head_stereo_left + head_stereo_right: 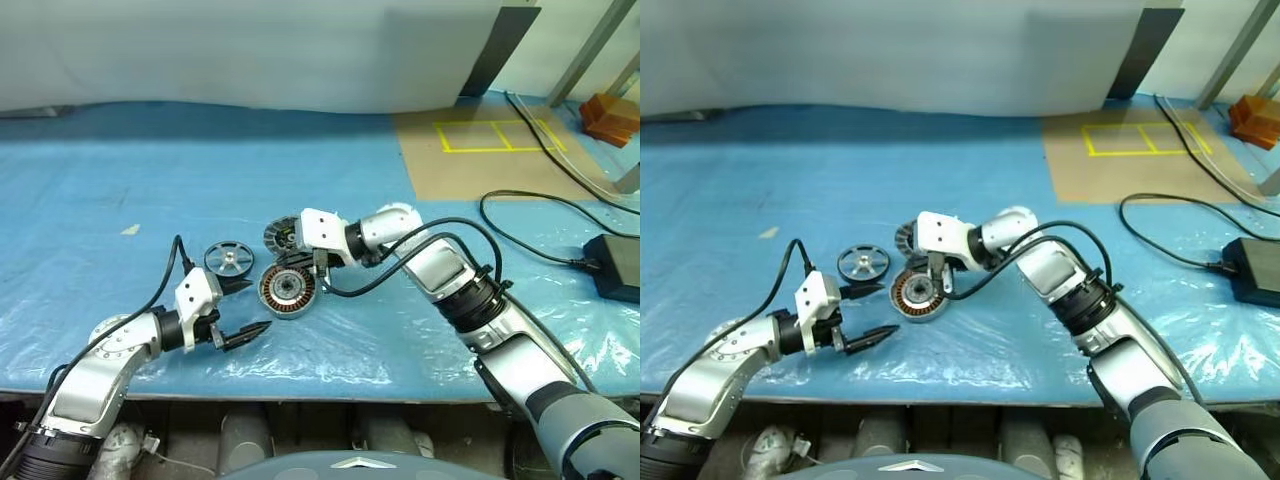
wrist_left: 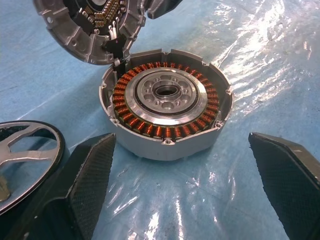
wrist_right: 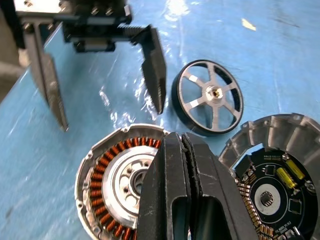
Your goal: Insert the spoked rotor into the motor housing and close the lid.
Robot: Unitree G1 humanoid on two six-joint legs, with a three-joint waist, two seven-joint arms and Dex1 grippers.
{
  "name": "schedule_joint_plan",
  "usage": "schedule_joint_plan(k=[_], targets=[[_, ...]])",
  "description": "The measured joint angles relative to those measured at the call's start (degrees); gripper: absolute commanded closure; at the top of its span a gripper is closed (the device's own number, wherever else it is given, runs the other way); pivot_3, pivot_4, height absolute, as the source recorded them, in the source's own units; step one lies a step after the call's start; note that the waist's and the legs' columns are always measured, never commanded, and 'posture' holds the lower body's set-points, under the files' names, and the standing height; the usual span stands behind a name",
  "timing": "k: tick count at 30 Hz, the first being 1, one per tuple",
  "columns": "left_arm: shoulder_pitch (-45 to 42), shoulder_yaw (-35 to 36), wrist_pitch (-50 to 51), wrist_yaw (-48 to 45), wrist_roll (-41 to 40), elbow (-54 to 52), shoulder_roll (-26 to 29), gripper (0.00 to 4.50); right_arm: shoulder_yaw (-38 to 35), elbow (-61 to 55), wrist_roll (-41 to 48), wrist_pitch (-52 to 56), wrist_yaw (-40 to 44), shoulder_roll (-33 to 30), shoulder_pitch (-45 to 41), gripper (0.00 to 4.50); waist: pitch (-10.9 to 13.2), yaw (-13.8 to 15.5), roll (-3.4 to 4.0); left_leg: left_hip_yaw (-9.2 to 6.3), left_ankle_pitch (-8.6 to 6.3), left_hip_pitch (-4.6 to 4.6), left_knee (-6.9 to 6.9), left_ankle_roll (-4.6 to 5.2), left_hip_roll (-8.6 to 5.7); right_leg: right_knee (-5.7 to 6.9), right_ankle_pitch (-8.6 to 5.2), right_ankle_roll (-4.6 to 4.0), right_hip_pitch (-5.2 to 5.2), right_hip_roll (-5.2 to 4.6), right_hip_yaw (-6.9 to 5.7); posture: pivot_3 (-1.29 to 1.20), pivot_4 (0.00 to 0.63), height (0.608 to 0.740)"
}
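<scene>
The motor housing (image 1: 287, 290), its copper windings showing, lies open on the blue sheet. The lid (image 1: 281, 236) stands tilted against its far side, inner circuit board (image 3: 275, 192) exposed. The spoked rotor (image 1: 228, 260) lies flat just left of the housing. My left gripper (image 1: 244, 310) is open, held above the sheet left of the housing, one finger (image 2: 87, 175) beside the rotor (image 2: 25, 152) and the housing (image 2: 167, 107) ahead of it. My right gripper (image 1: 322, 272) is shut on nothing, fingers (image 3: 172, 180) pressed together over the housing's far edge, near the lid.
A black cable (image 1: 520, 215) and a black power brick (image 1: 612, 265) lie at the right. A brown board with yellow tape (image 1: 490, 135) sits at the back right, an orange object (image 1: 610, 115) beyond it. The table's front edge (image 1: 300, 388) runs close below the left gripper.
</scene>
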Motion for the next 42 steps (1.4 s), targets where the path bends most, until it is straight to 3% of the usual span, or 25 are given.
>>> schedule_joint_plan(k=[16,23,31,42], targets=[[0.92,-0.22,0.02,1.46,0.07,-0.61,-1.24,0.00,2.23,8.45,-7.28,-16.58,6.79,0.63,-2.64,4.47,0.02,-0.26,-0.05,0.00,0.00,-0.01,0.09,0.02,0.02,0.08,0.00,-0.01,-0.01,0.01,0.02,0.00,0.150,0.740],[1.24,-0.33,0.02,2.37,0.09,-1.30,-1.41,0.00,2.34,10.21,-7.66,-15.73,7.44,4.51,-2.73,4.47,0.01,-0.28,-0.07,0.00,0.00,0.00,0.12,0.02,0.03,0.10,-0.01,-0.03,-0.01,0.01,0.01,0.00,0.150,0.740],[1.48,-0.67,0.08,2.55,0.13,-1.61,-1.52,0.00,3.66,14.42,-9.66,-17.45,6.22,4.88,-0.56,4.47,0.00,-0.27,-0.09,0.00,0.00,0.07,0.21,0.03,0.05,0.15,-0.12,-0.23,0.04,0.01,0.03,0.00,0.150,0.740],[0.97,-1.68,0.08,2.62,0.13,-1.61,-2.17,0.00,-2.34,6.69,0.26,-3.88,9.91,7.29,-0.20,4.47,0.01,-0.22,-0.09,0.00,0.02,0.00,0.27,0.05,0.08,0.14,-0.08,-0.16,0.03,0.02,0.01,0.00,0.150,0.740]])
